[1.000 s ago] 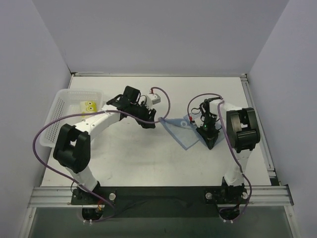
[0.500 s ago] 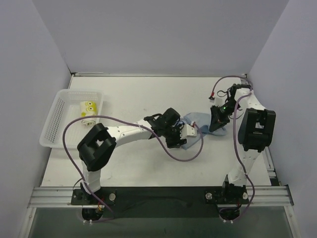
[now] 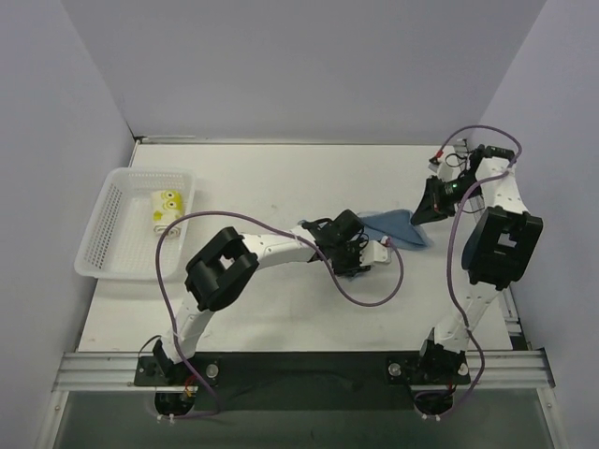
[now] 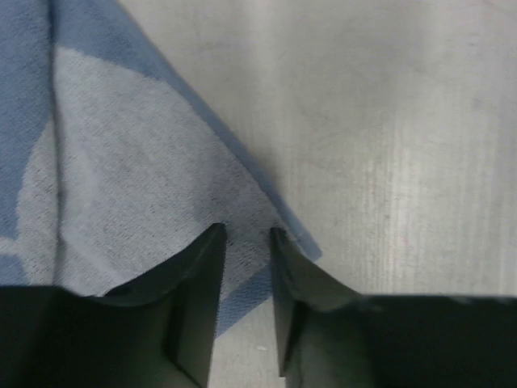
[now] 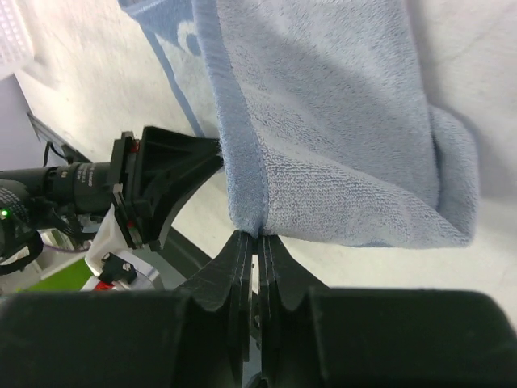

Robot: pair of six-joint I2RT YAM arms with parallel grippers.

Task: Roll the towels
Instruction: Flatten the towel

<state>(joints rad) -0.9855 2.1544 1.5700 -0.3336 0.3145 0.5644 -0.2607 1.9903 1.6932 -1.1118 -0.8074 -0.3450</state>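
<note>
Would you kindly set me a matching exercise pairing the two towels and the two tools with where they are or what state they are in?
Things:
1. light blue terry cloth towel
2. cream-white cloth towel with yellow and green prints
3. left tool
4. right tool

Places or states:
A. lying inside the white plastic mesh basket
B. pinched shut on a towel edge
C. out on the table, reached by both tools
D. fingers slightly apart at a towel corner

Pairs: 1-C, 2-A, 3-D, 4-B
</note>
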